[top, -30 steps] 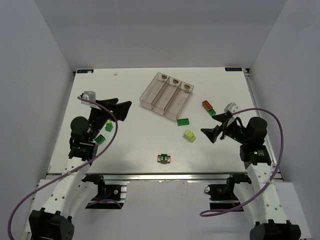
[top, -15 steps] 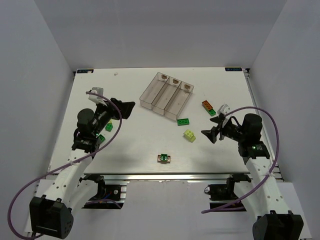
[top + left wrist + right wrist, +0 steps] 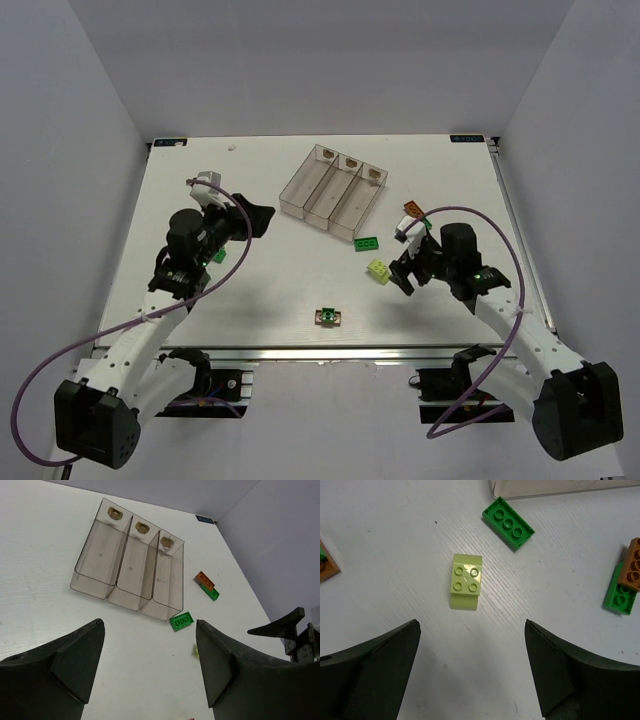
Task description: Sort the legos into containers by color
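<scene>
Three clear containers (image 3: 322, 190) (image 3: 131, 560) joined as one tray sit angled on a white table (image 3: 280, 290). The left gripper (image 3: 258, 220) (image 3: 150, 625) hovers just left of the tray, its fingers spread apart with nothing between them. The right gripper (image 3: 403, 272) (image 3: 471, 625) hangs off the tray's near right corner, fingers wide apart and holding nothing. A pale yellow-green lego (image 3: 379, 269) (image 3: 466, 580) lies on the table just ahead of its fingertips. A bright green flat lego (image 3: 368, 243) (image 3: 181, 620) (image 3: 508, 523) lies just beside the tray's near corner. Right of the tray, an orange lego (image 3: 413, 209) (image 3: 204, 579) (image 3: 633, 565) rests partly on a thin green lego (image 3: 425, 223) (image 3: 212, 593) (image 3: 620, 597). A small green block (image 3: 217, 255) lies well left of the tray. A green-and-brown piece (image 3: 327, 317) lies well apart from the tray, on its near side.
</scene>
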`<state>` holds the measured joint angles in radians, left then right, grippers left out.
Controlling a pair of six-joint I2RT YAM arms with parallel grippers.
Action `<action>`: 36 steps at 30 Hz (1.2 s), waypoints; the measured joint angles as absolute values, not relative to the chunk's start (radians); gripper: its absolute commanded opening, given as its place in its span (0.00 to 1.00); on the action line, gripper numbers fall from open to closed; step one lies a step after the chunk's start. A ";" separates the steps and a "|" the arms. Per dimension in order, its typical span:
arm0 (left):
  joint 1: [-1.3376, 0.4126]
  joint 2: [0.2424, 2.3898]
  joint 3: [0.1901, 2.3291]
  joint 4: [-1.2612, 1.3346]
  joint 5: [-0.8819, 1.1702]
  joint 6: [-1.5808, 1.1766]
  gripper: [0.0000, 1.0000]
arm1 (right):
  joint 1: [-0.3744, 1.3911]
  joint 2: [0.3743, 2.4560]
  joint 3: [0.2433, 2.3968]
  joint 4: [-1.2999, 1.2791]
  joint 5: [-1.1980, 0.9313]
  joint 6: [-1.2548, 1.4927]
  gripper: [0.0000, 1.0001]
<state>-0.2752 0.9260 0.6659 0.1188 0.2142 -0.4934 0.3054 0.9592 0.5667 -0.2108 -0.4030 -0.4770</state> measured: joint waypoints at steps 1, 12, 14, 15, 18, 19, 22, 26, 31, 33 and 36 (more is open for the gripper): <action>-0.291 0.926 0.671 0.106 0.203 -0.487 0.82 | 0.326 0.968 0.567 -0.206 -0.377 -0.466 0.89; -0.430 0.952 0.720 0.024 0.136 -0.417 0.83 | 0.546 1.238 0.739 -0.147 -0.087 -0.325 0.89; -0.434 0.949 0.720 0.020 0.134 -0.411 0.83 | 0.561 1.317 0.815 -0.146 -0.057 -0.315 0.89; -0.436 0.946 0.720 0.019 0.131 -0.408 0.83 | 0.567 1.346 0.837 -0.135 -0.036 -0.315 0.89; -0.436 0.934 0.720 0.019 0.121 -0.398 0.83 | 0.572 1.370 0.827 -0.122 -0.009 -0.319 0.89; -0.436 0.932 0.720 0.019 0.118 -0.395 0.83 | 0.572 1.369 0.822 -0.126 -0.010 -0.320 0.89; -0.436 0.929 0.720 0.019 0.112 -0.389 0.82 | 0.570 1.368 0.810 -0.136 -0.033 -0.321 0.88; -0.436 0.934 0.720 0.017 0.112 -0.388 0.80 | 0.571 1.378 0.809 -0.135 -0.051 -0.328 0.85; -0.436 0.962 0.721 0.011 0.116 -0.389 0.78 | 0.571 1.413 0.808 -0.140 -0.084 -0.348 0.79; -0.436 0.963 0.721 0.005 0.117 -0.389 0.78 | 0.571 1.421 0.807 -0.144 -0.089 -0.353 0.78; -0.437 0.961 0.721 0.006 0.119 -0.389 0.78 | 0.571 1.430 0.807 -0.155 -0.099 -0.369 0.73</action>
<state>-0.4374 0.9611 0.7212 0.0055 0.1188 -0.3893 0.5709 1.4303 0.8074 -0.1547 -0.0990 -0.3687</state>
